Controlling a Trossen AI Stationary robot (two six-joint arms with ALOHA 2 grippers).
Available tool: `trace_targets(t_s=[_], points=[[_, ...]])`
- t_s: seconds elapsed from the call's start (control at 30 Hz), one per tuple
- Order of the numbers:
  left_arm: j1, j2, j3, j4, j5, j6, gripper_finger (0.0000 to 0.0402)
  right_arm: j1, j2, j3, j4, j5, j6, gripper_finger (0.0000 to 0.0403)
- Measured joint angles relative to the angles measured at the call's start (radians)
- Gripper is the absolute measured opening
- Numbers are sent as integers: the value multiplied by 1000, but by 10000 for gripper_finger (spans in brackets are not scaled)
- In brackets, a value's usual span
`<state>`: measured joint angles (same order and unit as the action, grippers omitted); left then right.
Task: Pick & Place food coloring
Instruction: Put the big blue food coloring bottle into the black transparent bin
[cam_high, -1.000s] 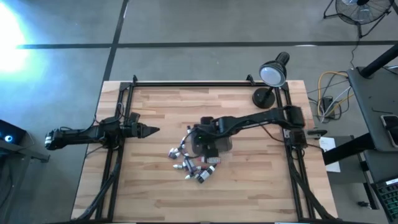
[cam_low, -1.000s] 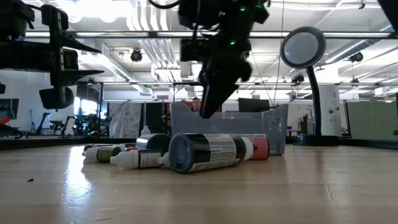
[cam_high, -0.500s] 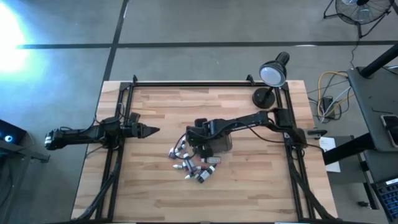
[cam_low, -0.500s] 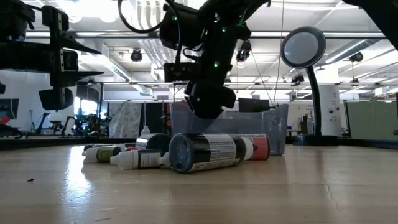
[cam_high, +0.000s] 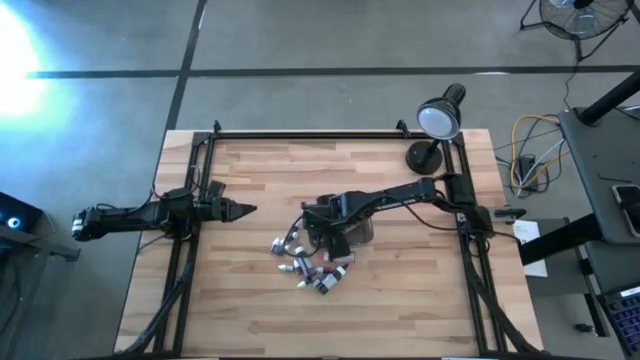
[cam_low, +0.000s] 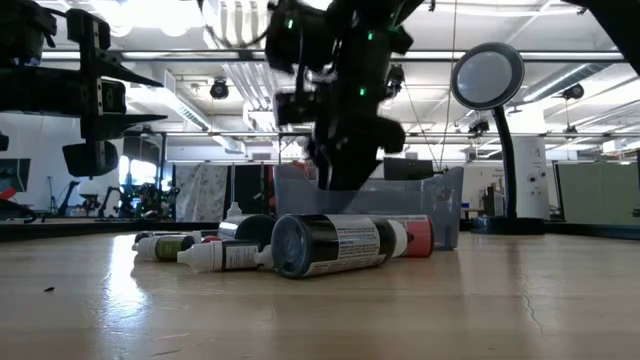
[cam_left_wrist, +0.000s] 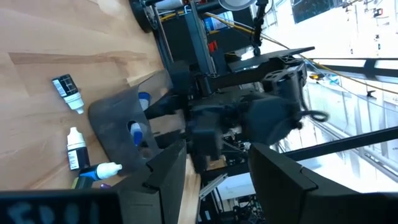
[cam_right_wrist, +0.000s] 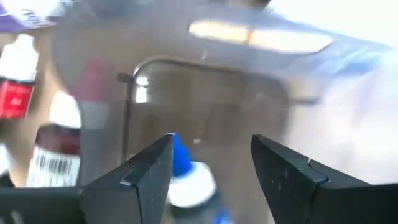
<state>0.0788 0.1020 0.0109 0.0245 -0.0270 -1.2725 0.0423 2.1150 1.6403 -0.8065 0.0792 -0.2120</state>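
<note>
In the low view a dark bottle with a printed label lies on its side nearest the camera, its round base turned outward. Just beside it, a small white-capped bottle also lies flat, and a few more small bottles rest a little farther along the wooden table. From above, this loose cluster of food coloring bottles is spread on the boards near the table's middle, touching or nearly touching one another.

Just behind the cluster stands a smoky-grey translucent tub. The right gripper reaches over the tub's near edge, right above the bottles. Its own wrist camera looks down into the tub, and its two dark fingers stand apart with a gap between them. A blue-capped bottle shows in that gap, close to one finger, but whether the finger touches it cannot be told. Outside the tub wall, a red-labelled bottle and a barcode-labelled bottle lie on the wood.

The left gripper waits well apart from the bottles, near the left side of the table, and its fingers are parted with nothing between them. Its camera sees the tub with two blue caps inside.

At the far right corner stands a round-headed black desk lamp. Beyond the table lies an open room with ceiling lights.
</note>
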Motion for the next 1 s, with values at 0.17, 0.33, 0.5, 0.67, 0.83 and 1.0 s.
trace_targets(t_s=[0.17,0.33,0.5,0.67,0.83,1.0], points=[[0,0,0,-1,1,7,151,1,-13,-7,-71,-10,-146,210],[0,0,0,-1,0,19,151,2,-14,-23,-102,-76,-162,210],[0,0,0,-4,1,20,151,6,-14,-46,-109,-79,-192,210],[0,0,0,-7,1,24,151,0,-21,-46,-104,-73,-222,210],[0,0,1,-8,1,26,151,-7,-27,-47,-106,-27,-229,210],[0,0,1,-9,1,26,151,-7,-78,-45,-109,-32,-240,210]])
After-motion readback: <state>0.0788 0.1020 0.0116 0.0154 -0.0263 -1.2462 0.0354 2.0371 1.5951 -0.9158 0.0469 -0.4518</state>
